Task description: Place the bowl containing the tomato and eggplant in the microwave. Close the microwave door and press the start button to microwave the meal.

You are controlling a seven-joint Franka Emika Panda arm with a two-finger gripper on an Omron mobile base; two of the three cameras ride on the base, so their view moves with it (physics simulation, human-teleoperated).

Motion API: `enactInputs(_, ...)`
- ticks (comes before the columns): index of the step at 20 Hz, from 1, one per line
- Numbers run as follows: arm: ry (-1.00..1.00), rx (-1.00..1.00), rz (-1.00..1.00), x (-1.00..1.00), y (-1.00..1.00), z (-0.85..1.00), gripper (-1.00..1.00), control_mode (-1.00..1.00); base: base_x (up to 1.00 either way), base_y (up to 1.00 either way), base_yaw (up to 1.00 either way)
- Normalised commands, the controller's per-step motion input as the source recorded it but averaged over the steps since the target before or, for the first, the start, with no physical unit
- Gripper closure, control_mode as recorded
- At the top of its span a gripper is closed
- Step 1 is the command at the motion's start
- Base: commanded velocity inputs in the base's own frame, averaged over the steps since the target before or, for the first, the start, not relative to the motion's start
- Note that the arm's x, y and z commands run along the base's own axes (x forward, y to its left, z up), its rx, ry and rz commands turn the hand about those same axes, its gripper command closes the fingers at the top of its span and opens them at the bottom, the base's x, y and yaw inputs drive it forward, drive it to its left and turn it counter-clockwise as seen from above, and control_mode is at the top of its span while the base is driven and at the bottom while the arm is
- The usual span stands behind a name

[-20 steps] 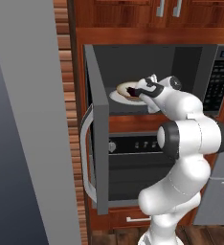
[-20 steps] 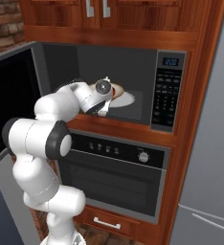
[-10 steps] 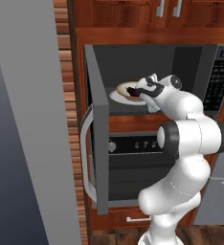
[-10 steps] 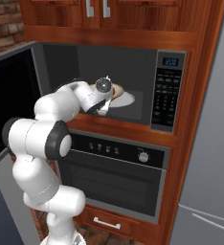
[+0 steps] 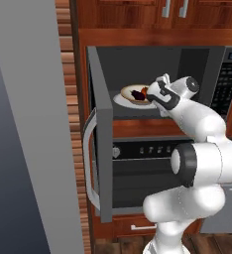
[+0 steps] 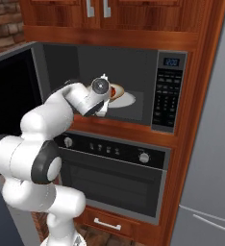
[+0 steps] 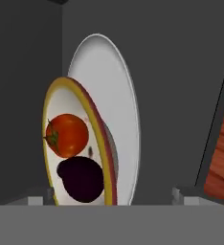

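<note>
The tan-rimmed bowl rests on the white turntable plate inside the microwave. In it lie the red tomato and the dark eggplant. My gripper reaches into the cavity at the bowl's near rim. It is open, its fingertips wide apart, with the bowl rim low between them and not pinched. From the right, the hand hides most of the bowl. The microwave door is swung fully open to the left.
The black keypad panel with its blue display sits right of the cavity. An oven with knobs lies below, wooden cabinets above. The door's curved handle juts toward the base. A grey fridge stands at right.
The jaws have spread wide and let go of the bowl, which stays on the turntable plate. The arm has shifted, its elbow lower and further out.
</note>
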Motion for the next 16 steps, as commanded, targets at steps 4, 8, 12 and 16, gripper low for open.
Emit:
enactInputs(4, 0.0, -0.23, 0.18, -0.97, 0.0, 0.36, -1.0, -1.0, 0.0, 0.0, 0.0)
enactInputs(8, 0.01, -0.27, 0.28, -1.0, 0.0, 0.23, -1.0, -1.0, 0.0, 0.0, 0.0)
enactInputs(12, 0.0, -0.32, 0.34, -1.0, 0.0, 0.13, -1.0, -1.0, 0.0, 0.0, 0.0)
enactInputs(16, 0.0, -0.37, 0.3, -1.0, 0.03, 0.12, -1.0, -1.0, 0.0, 0.0, 0.0)
